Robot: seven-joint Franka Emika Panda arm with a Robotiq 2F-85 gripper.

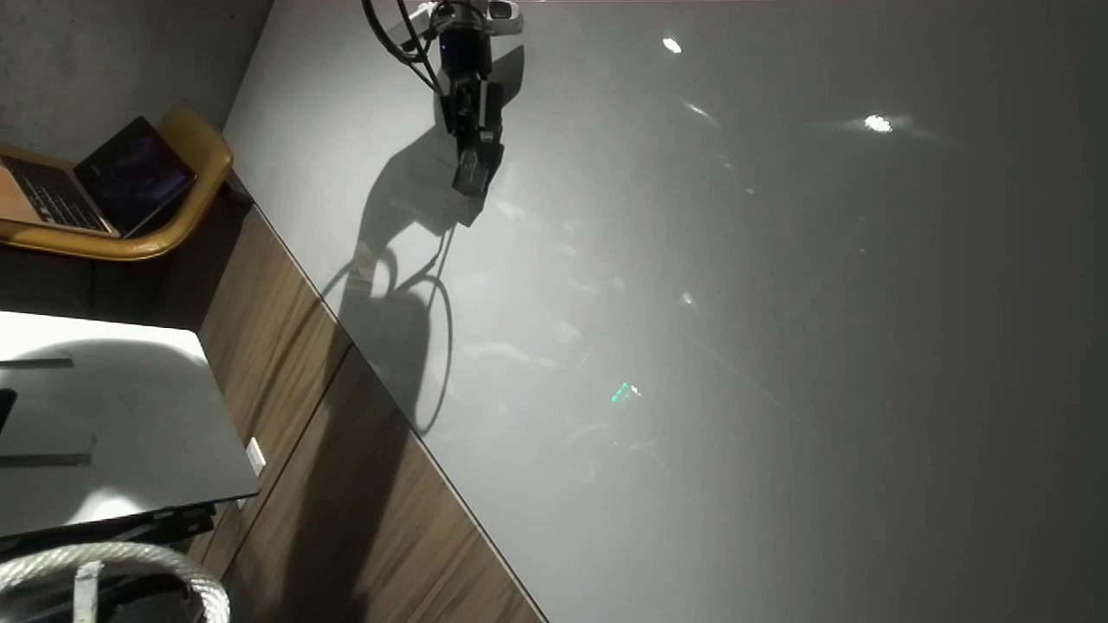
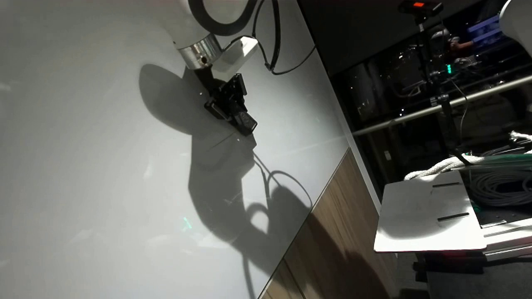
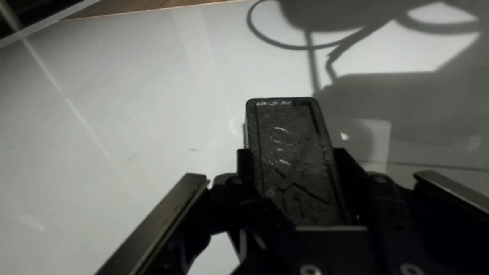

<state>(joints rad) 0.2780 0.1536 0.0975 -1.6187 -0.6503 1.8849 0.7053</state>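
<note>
End effector (image 3: 293, 168) is clamped on a dark oblong block (image 3: 288, 149), free end toward twelve o'clock in wrist view. Block is near the pale surface (image 1: 736, 346); touching or not, can't tell. Step looks like positioning the held block; next move likely calls for firm grip, careful height. Laptop (image 1: 134, 177) on yellow chair (image 1: 199, 143), nine o'clock in an exterior view.

Counting one gripper (image 3: 292, 166), one block (image 3: 288, 131) and one table (image 1: 692, 484); in an exterior view, spotting one laptop (image 1: 102, 184) and one chair (image 1: 199, 154); in both exterior views, seeing one board (image 2: 415, 222) and, on it, two dark strips (image 2: 453, 216).
</note>
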